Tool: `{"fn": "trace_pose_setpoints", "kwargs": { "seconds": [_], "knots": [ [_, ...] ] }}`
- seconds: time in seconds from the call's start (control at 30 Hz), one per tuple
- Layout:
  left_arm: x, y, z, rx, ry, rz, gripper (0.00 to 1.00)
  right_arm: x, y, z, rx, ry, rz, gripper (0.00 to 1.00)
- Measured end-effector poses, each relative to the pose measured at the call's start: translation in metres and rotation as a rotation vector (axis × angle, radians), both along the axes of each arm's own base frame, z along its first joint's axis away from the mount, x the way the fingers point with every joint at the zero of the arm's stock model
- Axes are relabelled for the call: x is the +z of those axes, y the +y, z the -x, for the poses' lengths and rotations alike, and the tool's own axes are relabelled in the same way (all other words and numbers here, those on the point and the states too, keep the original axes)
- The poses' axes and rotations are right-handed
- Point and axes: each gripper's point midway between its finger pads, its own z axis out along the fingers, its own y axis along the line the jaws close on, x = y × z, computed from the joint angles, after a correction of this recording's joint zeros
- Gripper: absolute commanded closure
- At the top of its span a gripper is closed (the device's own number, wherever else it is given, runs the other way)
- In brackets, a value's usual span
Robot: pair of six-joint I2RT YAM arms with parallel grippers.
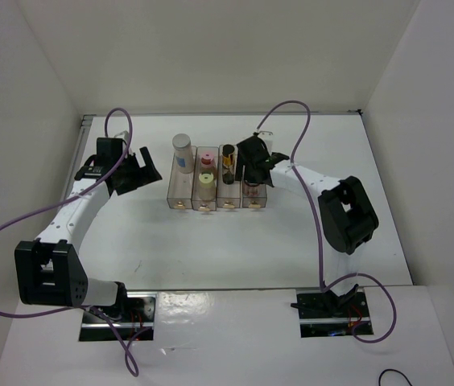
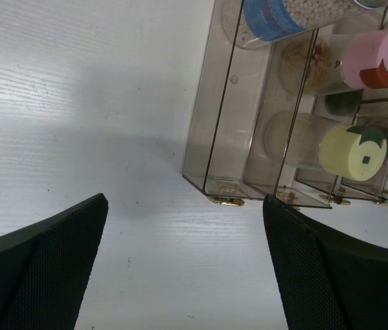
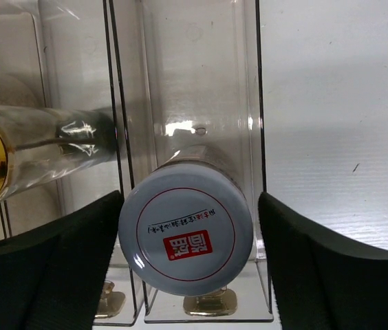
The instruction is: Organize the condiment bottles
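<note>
Your left gripper [image 2: 184, 227] hangs over bare table [image 1: 211, 249] just off the near left corner of the clear rack [image 1: 177, 197], with its jaws wide apart and nothing between them; your right gripper [image 1: 251, 161] sits over the rack's rightmost compartment, jaws also spread, its two dark fingers [image 3: 49, 275] flanking the squat red-rimmed jar [image 3: 186, 234]; the right finger shows a thin gap to the jar, but on the left side you cannot tell whether it touches; the jar stands upright at the near end of that rightmost compartment, its white lid with the red ring and red label facing the wrist camera; the slim dark bottle [image 1: 228, 161] stands in the third compartment, just left of the jar's; the second compartment holds two bottles, the pink-capped bottle [image 2: 376, 58] farther back and the yellow-capped bottle [image 2: 352, 151] nearer; the tall white bottle [image 1: 182, 153] with the grey cap stands at the far end of the leftmost compartment, the near part of that compartment bare; all five bottles are inside the rack.
</note>
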Motion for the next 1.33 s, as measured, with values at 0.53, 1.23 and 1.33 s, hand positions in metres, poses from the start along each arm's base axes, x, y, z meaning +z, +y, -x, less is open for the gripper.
{"fn": "trace_pose_setpoints", "kwargs": {
  "seconds": [0.53, 1.23, 1.33],
  "knots": [
    [0.002, -0.003, -0.001, -0.013, -0.01, 0.014, 0.01, 0.023, 0.001, 0.004, -0.019, -0.028, -0.042, 0.02],
    [0.01, -0.011, 0.004, -0.048, -0.053, 0.045, 0.01, 0.176, -0.06, 0.094, -0.006, -0.411, -0.22, 0.02],
    [0.02, -0.011, 0.008, -0.052, -0.089, 0.049, 0.01, 0.176, -0.062, 0.093, -0.016, -0.416, -0.213, 0.02]
  ]
}}
